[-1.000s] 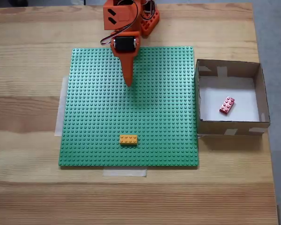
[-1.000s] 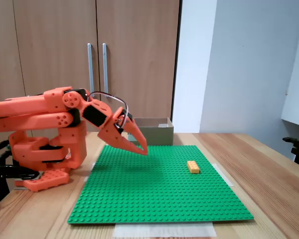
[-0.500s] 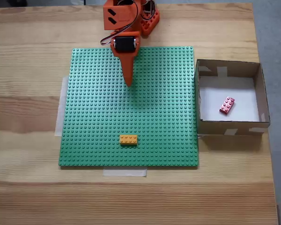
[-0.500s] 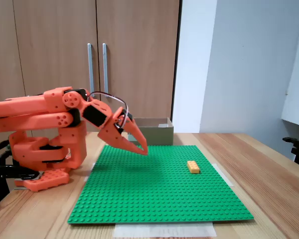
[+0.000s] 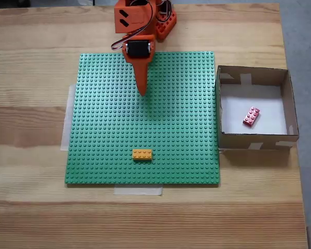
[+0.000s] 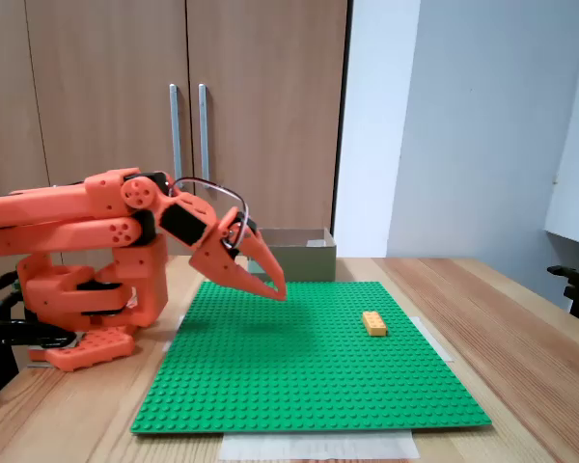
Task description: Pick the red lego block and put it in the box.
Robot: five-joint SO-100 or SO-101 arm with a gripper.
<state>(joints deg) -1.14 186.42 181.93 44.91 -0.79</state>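
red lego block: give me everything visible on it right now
The red lego block is a small red-pink rectangular brick, plastic by its look, with two rows of studs facing up. It lies flat on the white bottom of the box, right of centre in the fixed view from above, turned diagonally with its upper end toward the right wall. It touches only the box floor, clear of all four walls. The gripper hangs apart from it, over the green baseplate.
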